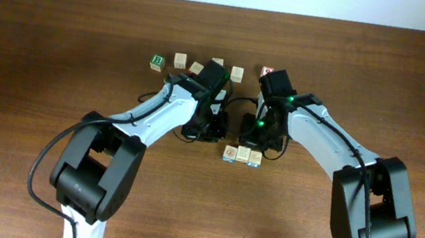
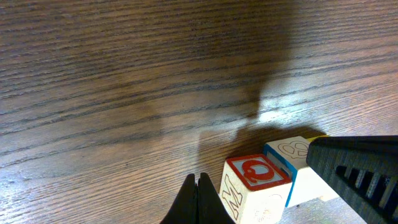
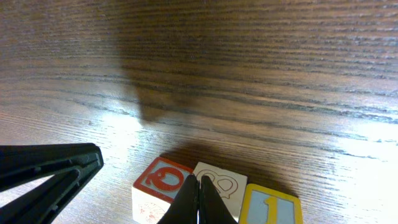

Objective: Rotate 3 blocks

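Note:
Three small wooden blocks lie in a row on the table: a red-framed Q block (image 1: 230, 152) (image 2: 258, 171) (image 3: 163, 180), a pale middle block (image 1: 243, 153) (image 3: 219, 183) with an outline drawing and a blue edge (image 2: 292, 150), and a yellow-framed block (image 1: 255, 157) (image 3: 270, 206). My left gripper (image 1: 215, 135) (image 2: 198, 199) is shut and empty, its tips on the table just left of the Q block. My right gripper (image 1: 252, 144) (image 3: 199, 202) is shut and empty too, its tips hanging over the seam between the Q block and the middle block.
Several other cubes stand in a line at the back, among them a green-lettered cube (image 1: 157, 62), plain ones (image 1: 180, 61) (image 1: 237, 74) and a red-printed one (image 1: 267, 72). Both arms crowd the table's middle, their wrists close together.

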